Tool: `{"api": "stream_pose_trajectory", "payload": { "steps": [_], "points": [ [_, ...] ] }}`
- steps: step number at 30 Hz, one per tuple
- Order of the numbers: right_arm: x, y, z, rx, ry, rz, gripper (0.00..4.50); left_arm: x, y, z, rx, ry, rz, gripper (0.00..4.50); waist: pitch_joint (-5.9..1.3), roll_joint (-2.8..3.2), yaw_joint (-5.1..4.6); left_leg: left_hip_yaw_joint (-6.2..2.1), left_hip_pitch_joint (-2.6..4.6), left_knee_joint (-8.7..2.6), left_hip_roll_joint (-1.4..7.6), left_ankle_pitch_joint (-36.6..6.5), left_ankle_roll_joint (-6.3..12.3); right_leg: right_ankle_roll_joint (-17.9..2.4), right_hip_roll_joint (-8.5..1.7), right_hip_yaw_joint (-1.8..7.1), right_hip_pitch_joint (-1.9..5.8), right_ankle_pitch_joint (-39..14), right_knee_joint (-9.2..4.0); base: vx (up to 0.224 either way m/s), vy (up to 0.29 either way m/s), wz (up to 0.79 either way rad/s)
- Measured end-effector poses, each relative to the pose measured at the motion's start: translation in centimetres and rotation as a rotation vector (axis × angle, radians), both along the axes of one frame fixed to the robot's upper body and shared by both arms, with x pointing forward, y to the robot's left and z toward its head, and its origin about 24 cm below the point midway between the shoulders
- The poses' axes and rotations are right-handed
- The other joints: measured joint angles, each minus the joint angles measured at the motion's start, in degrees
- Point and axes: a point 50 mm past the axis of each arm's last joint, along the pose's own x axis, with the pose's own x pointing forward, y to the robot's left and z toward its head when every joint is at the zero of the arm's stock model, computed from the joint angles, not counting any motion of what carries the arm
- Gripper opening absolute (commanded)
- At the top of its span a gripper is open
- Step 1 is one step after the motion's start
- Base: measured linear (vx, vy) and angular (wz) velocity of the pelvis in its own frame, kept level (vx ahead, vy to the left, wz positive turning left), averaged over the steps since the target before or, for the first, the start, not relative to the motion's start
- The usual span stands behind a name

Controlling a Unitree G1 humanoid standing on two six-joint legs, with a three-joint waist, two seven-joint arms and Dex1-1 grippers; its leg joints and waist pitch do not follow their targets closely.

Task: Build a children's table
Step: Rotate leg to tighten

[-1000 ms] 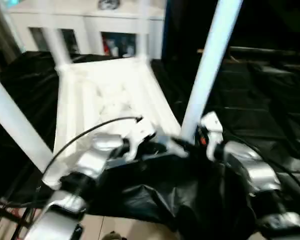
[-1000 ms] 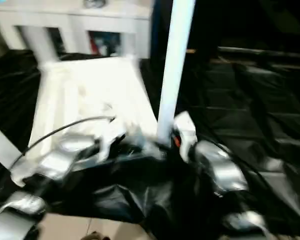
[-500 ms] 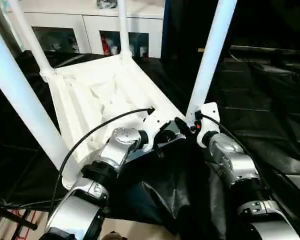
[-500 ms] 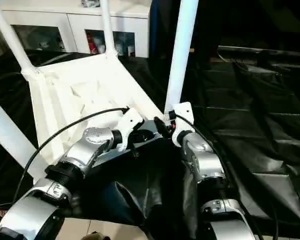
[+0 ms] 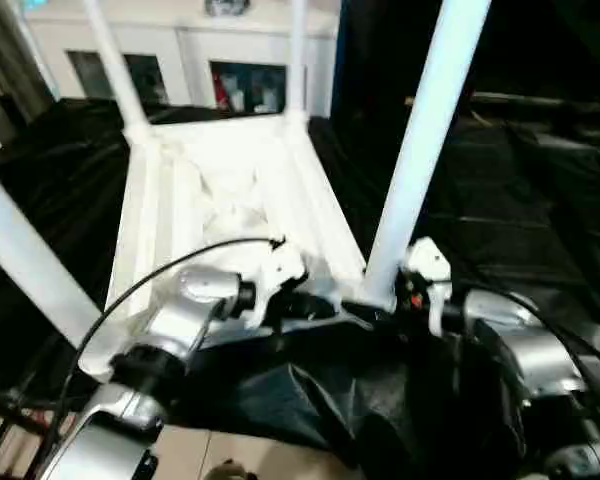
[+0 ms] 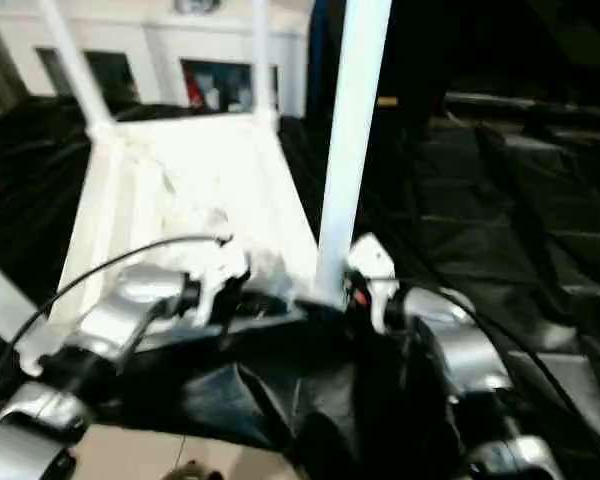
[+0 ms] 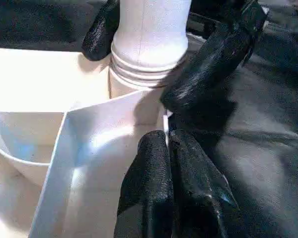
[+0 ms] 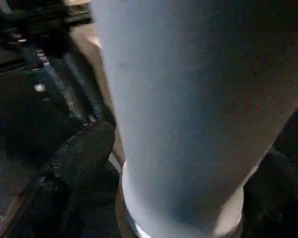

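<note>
Tabletop (image 5: 220, 190) lies upside down on the black-draped surface (image 5: 540, 190), ribbed underside up, long axis running from near to far. Four legs stand in its corners: far-left leg (image 5: 115, 70), far-right leg (image 5: 298, 55), near-left leg (image 5: 25, 260) leaning out toward the left edge, near-right leg (image 5: 420, 150) rising steeply from its socket.

Key relation: the near-right leg's long axis runs up and away from the corner socket (image 7: 139, 82), and its base sits directly between the two arms. Right tool (image 7: 174, 54) straddles that base; in the left wrist view its black fingers (image 7: 216, 54) stand apart on either side of the threaded collar, one finger touching or nearly touching it. Whether they actually press the leg, cannot tell. Right wrist view shows the leg's base (image 8: 188, 148) just in front, one finger (image 8: 69, 158) beside it.

Left tool (image 7: 171, 183) has its fingers pressed together, pinching the tabletop's edge wall between their tips near that same corner.

Judgement: right arm is the nearer and better placed one for the leg; any seating or twisting has to work about the leg's upright axis, down into the socket. Left tool looks placed to brace the tabletop. Threads visible above the socket suggest the leg is not fully home.
</note>
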Motion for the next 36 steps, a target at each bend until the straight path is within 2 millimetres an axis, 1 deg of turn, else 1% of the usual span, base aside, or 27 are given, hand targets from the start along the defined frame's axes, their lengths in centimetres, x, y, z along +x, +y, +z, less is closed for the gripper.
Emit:
{"api": "stream_pose_trajectory", "payload": {
  "steps": [1, 3, 6, 7, 8, 10, 13, 17, 18, 21, 23, 24, 26, 29, 32, 33, 34, 35, 36],
  "points": [
    [-0.1, -0.1, 0.1, 0.001, 0.009, 0.026, 3.88, -0.2, 0.1, 0.0, 0.002, 0.007, -0.016, 0.0, 0.0, -0.01, 0.19, 0.0, 0.0, 0.0, 0.0, 0.0, 0.0, 0.01, 0.0, 0.0, 0.02, -0.01, -0.01, 0.0, 0.0, 0.0],
    [-0.3, -0.1, 0.4, 0.004, 0.014, 0.063, 3.58, -0.5, 0.4, 0.2, 0.0, 0.018, -0.036, 0.0, 0.02, -0.03, 0.4, 0.0, -0.03, 0.01, 0.0, -0.01, 0.01, 0.02, 0.0, 0.0, 0.02, -0.01, -0.03, 0.0, 0.0, 0.0],
    [-0.5, -0.3, 0.7, 0.005, 0.019, 0.088, 3.54, -0.8, 0.7, 0.3, -0.003, 0.036, -0.056, 0.0, 0.02, -0.03, 0.73, 0.0, -0.04, 0.0, 0.0, -0.02, 0.01, 0.02, 0.0, 0.0, 0.01, -0.02, -0.03, 0.0, 0.0, 0.0],
    [-0.5, -0.3, 0.7, 0.01, 0.025, 0.094, 3.26, -0.9, 0.7, 0.3, -0.006, 0.042, -0.058, 0.0, 0.02, -0.03, 0.77, 0.0, -0.04, 0.0, 0.0, -0.01, 0.01, 0.02, 0.0, 0.0, 0.01, -0.01, -0.02, 0.0, 0.0, 0.0],
    [-0.6, -0.2, 0.7, 0.016, 0.032, 0.098, 3.16, -0.9, 0.8, 0.3, -0.006, 0.045, -0.06, 0.0, 0.02, -0.03, 0.78, 0.0, -0.04, 0.0, 0.0, -0.01, 0.01, 0.02, 0.0, 0.0, 0.0, -0.01, -0.01, 0.0, 0.0, 0.0],
    [-0.8, -0.1, 0.7, 0.032, 0.049, 0.115, 3.09, -1.1, 0.8, 0.4, -0.005, 0.05, -0.065, 0.0, 0.02, -0.04, 0.84, 0.0, -0.04, 0.0, 0.0, -0.01, 0.01, 0.03, 0.0, 0.0, 0.01, -0.02, -0.01, 0.0, 0.0, 0.0],
    [-0.9, 0.0, 0.6, 0.035, 0.056, 0.116, 2.75, -1.2, 0.8, 0.3, -0.004, 0.054, -0.065, 0.0, 0.02, -0.04, 0.87, 0.0, -0.04, 0.02, 0.0, -0.01, 0.01, 0.03, 0.0, 0.0, 0.01, -0.02, -0.02, 0.0, 0.0, 0.0],
    [-0.8, 0.4, 0.3, 0.042, 0.051, 0.074, 2.63, -1.0, 0.7, 0.2, 0.001, 0.043, -0.035, 0.0, 0.02, -0.04, 0.64, 0.0, -0.01, 0.02, 0.0, 0.0, 0.0, 0.14, 0.0, 0.0, 0.0, -0.08, -0.01, 0.0, 0.0, 0.0],
    [-0.6, 0.5, 0.1, 0.04, 0.048, 0.042, 2.63, -0.9, 0.6, 0.1, 0.0, 0.039, -0.012, 0.0, 0.02, -0.04, 0.47, 0.0, 0.0, 0.03, 0.0, 0.0, 0.0, 0.24, 0.0, 0.0, 0.02, -0.14, 0.0, 0.0, 0.0, 0.0],
    [0.6, 0.8, -0.4, 0.04, 0.03, -0.131, 2.62, 0.1, -0.3, -0.1, 0.009, 0.009, 0.086, 0.0, 0.01, -0.05, -0.22, 0.0, 0.08, 0.1, -0.01, 0.02, -0.03, 0.26, 0.0, 0.03, 0.07, -0.13, 0.03, 0.0, 0.0, 0.0],
    [2.0, 1.3, -0.7, 0.048, 0.024, -0.319, 2.61, 1.2, -1.5, -0.2, 0.021, -0.01, 0.176, 0.0, -0.02, -0.08, -0.92, 0.0, 0.17, 0.13, -0.01, 0.05, -0.08, 0.23, 0.0, 0.02, 0.13, -0.1, 0.04, 0.0, 0.0, 0.0],
    [2.5, 1.4, -0.7, 0.048, 0.022, -0.381, 2.61, 1.6, -1.9, -0.2, 0.02, -0.018, 0.209, 0.0, -0.01, -0.08, -1.22, -0.01, 0.17, 0.12, -0.02, 0.06, -0.09, 0.23, 0.0, 0.02, 0.13, -0.1, 0.02, 0.0, 0.0, 0.0],
    [3.2, 1.6, -0.7, 0.041, 0.017, -0.483, 2.61, 2.1, -2.8, -0.2, 0.016, -0.025, 0.264, 0.0, -0.03, -0.07, -1.48, -0.04, 0.22, 0.11, -0.02, 0.06, -0.09, 0.24, 0.0, 0.02, 0.22, -0.1, 0.01, 0.0, 0.0, 0.0],
    [4.0, 2.1, -0.7, 0.029, 0.0, -0.591, 2.61, 2.7, -3.7, -0.3, 0.016, -0.03, 0.328, 0.0, -0.08, -0.02, -1.65, -0.05, 0.24, 0.06, -0.03, 0.05, -0.09, 0.25, 0.0, 0.02, 0.29, -0.11, -0.02, 0.0, 0.0, 0.0],
    [4.5, 2.5, -0.8, 0.02, -0.027, -0.662, 2.61, 3.0, -4.4, -0.3, 0.022, -0.043, 0.351, 0.0, -0.1, 0.03, -1.65, -0.06, 0.22, 0.04, -0.04, 0.05, -0.09, 0.25, 0.0, 0.01, 0.3, -0.11, -0.03, 0.0, 0.0, 0.0],
    [4.6, 2.6, -0.8, 0.018, -0.034, -0.672, 2.96, 3.0, -4.4, -0.3, 0.022, -0.046, 0.355, 0.0, -0.14, 0.1, -1.67, -0.06, 0.22, 0.03, -0.05, 0.05, -0.09, 0.25, 0.0, 0.02, 0.3, -0.11, -0.03, 0.0, 0.0, 0.0],
    [4.6, 2.6, -0.8, 0.022, -0.035, -0.674, 2.96, 3.0, -4.4, -0.3, 0.02, -0.046, 0.355, 0.0, -0.16, 0.12, -1.67, -0.06, 0.21, 0.03, -0.05, 0.05, -0.09, 0.25, 0.0, 0.02, 0.3, -0.11, -0.03, 0.0, 0.0, 0.0],
    [4.6, 2.6, -0.8, 0.023, -0.034, -0.673, 3.17, 3.0, -4.4, -0.3, 0.019, -0.046, 0.352, 0.0, -0.16, 0.13, -1.65, -0.06, 0.22, 0.03, -0.05, 0.05, -0.09, 0.25, 0.0, 0.02, 0.3, -0.11, -0.02, 0.0, 0.0, 0.0],
    [4.6, 2.6, -0.9, 0.022, -0.033, -0.673, 3.17, 3.0, -4.4, -0.3, 0.019, -0.048, 0.35, 0.0, -0.15, 0.13, -1.65, -0.06, 0.23, 0.02, -0.04, 0.05, -0.08, 0.25, 0.0, 0.01, 0.3, -0.11, -0.02, 0.0, 0.0, 0.0]
  ]
}}
